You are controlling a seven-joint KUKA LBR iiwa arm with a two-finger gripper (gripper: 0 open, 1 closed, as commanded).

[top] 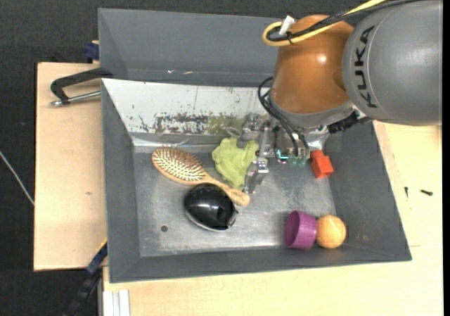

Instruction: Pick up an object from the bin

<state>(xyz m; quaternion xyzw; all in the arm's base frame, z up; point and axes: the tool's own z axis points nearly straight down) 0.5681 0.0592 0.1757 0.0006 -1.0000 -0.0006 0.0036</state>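
Gripper (259, 161) low in grey bin (119, 188), just beside right edge of crumpled green cloth-like item (232, 158); open or closed: cannot tell

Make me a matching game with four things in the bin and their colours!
Things:
1. hairbrush
2. cup
3. ball
4. crumpled rag

Colours:
A. green
B. purple
C. light brown
D. yellow-orange

Right pairs: 1-C, 2-B, 3-D, 4-A.
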